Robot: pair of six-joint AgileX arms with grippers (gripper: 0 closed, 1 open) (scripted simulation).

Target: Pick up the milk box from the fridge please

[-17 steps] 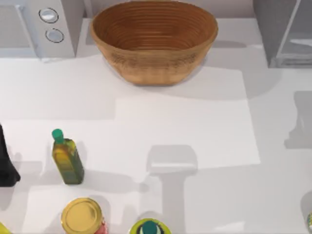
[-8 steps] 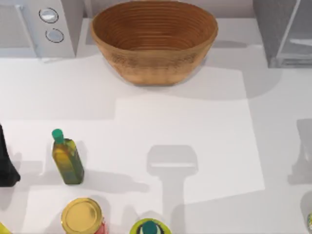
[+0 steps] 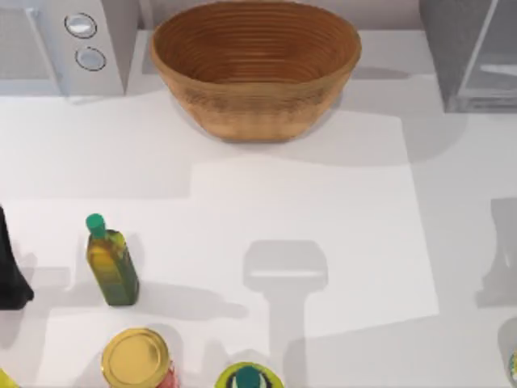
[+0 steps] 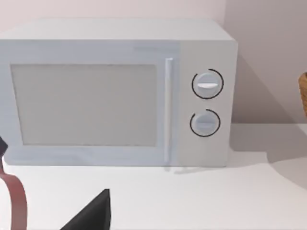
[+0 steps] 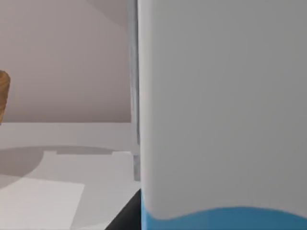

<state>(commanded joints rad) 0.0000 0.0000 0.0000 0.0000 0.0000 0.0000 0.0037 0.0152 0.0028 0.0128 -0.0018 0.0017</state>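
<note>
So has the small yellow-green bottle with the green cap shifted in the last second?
No. The yellow-green bottle stands where it did, same gap from the woven basket.

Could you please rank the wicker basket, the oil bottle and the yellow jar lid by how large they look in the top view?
1. wicker basket, by far the largest.
2. oil bottle.
3. yellow jar lid, close to the bottle in apparent size, so that order is unsure.

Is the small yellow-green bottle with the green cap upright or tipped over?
Upright. In the top view the small yellow-green bottle stands on the white table, green cap uppermost, casting a shadow beside it.
</note>
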